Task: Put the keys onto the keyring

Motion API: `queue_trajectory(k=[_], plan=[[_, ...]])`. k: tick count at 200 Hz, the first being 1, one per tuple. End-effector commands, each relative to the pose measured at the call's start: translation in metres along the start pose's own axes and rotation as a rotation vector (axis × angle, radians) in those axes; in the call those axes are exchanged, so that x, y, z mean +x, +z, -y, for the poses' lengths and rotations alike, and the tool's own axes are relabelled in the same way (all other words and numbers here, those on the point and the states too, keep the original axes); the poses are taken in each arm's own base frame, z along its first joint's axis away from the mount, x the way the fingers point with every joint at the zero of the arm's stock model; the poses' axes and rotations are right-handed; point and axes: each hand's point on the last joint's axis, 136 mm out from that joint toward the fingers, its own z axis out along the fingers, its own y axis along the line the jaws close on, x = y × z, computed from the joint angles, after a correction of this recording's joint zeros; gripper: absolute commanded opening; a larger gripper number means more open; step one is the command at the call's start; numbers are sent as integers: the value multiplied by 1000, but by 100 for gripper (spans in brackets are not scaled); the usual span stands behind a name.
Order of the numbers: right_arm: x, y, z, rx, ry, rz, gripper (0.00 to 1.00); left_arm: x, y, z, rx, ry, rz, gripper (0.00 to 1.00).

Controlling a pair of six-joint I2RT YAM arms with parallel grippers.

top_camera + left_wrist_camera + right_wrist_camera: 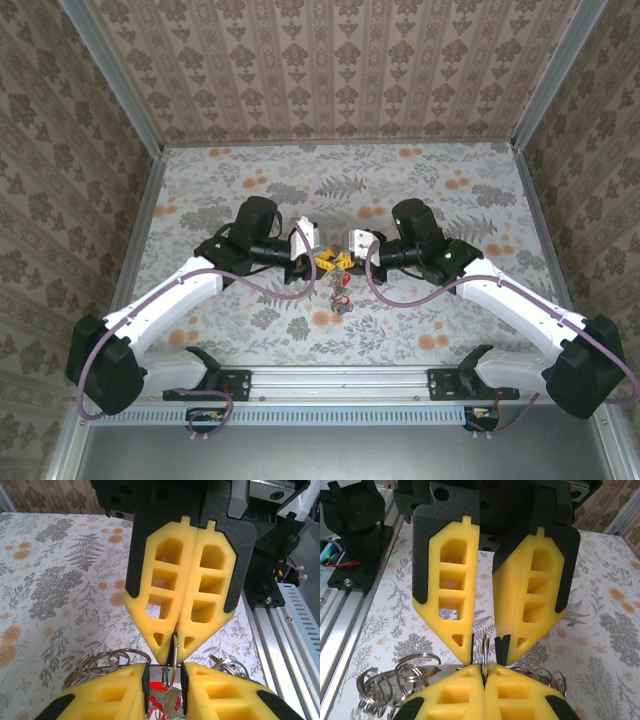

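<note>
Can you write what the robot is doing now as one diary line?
right hand: shut on keyring | left hand: open around keyring | keys: clustered at the hands | other rings: hanging with the keys

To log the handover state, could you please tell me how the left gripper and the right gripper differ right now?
The right gripper has its fingers pressed together on the thin keyring; the left gripper has its fingers apart, the ring passing through the gap. From above, the left gripper reaches in from the left, the right gripper from the right. Both have yellow fingers and meet tip to tip over the table.
</note>
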Motion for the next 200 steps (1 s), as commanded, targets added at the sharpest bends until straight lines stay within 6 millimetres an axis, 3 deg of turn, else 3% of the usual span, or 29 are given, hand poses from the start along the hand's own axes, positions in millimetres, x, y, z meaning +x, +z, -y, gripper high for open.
queue_trajectory(k=[1,27,70,80,96,129,148,177,200], plan=[[-26,-9,1,6,-50,95,0,-4,0,3,16,14,7,19],[-26,-9,-2,-11,-49,98,0,-13,-2,5,15,42,32,0],[-21,-8,-1,4,-45,84,0,-28,-9,8,15,70,69,0],[-20,-9,2,26,-41,81,13,-30,-10,9,15,74,82,0],[-17,-11,6,53,-31,84,22,-32,-13,6,-9,73,98,0],[-14,-20,16,112,7,117,35,-29,-22,-10,-116,39,117,0],[-6,-25,25,162,49,116,39,-15,-30,-28,-247,28,71,0],[18,-30,58,371,227,53,51,14,-49,-51,-433,16,-95,0],[38,-33,80,483,547,-6,49,11,-72,-57,-490,-35,-157,0]])
